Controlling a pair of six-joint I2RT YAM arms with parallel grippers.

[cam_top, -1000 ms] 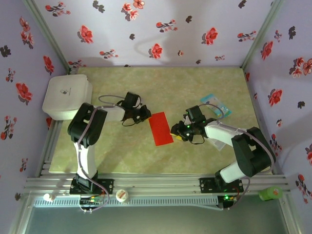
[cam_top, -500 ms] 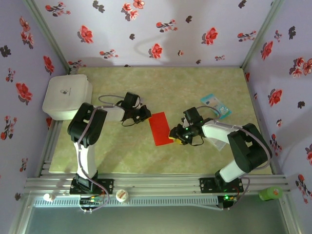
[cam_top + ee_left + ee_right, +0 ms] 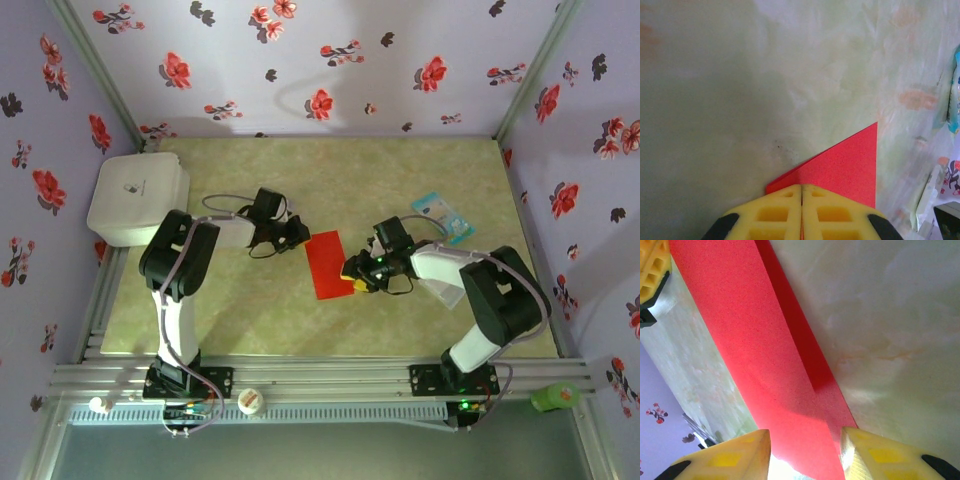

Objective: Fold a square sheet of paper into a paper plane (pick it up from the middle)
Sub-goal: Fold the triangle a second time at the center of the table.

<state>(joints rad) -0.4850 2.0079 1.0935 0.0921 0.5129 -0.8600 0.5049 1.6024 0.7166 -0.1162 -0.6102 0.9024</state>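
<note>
Left wrist view, fingers: the two yellow pads [image 3: 775, 215] of the left gripper [image 3: 801, 192] are pressed together, with only a thin seam between them.
Left grip: a sliver of red shows in that seam, so the jaws are clamped on the edge of the red sheet of paper [image 3: 845, 165].
Paper at the left fingers: it spreads out from the pads as a pointed red shape, with a second layer showing along its left edge, slightly raised off the table [image 3: 740, 100].
Right wrist view, fingers: the yellow fingertips [image 3: 735, 460] of the right gripper [image 3: 805, 440] stand moderately apart, with a clear gap between them.
Right contact: the red sheet of paper [image 3: 740, 330] runs through that gap. The right-hand tip sits at the paper's edge, but I cannot tell whether either pad presses on it.
Paper at the right fingers: a bright red face with a darker red band along one long side, lying on the table [image 3: 880, 315].
Far end, right wrist view: one yellow finger of the left gripper [image 3: 650, 265] sits at the sheet's other end.
Top external view, paper: the red sheet of paper [image 3: 328, 264] lies mid-table as a shape longer than it is wide.
Grippers from above: the left gripper [image 3: 298, 236] is at its far left corner and the right gripper [image 3: 352, 278] at its near right edge.
Surroundings: a light-blue-and-white packet [image 3: 442, 216] lies beyond the right arm, and a white box [image 3: 138, 198] sits at the table's far left.
</note>
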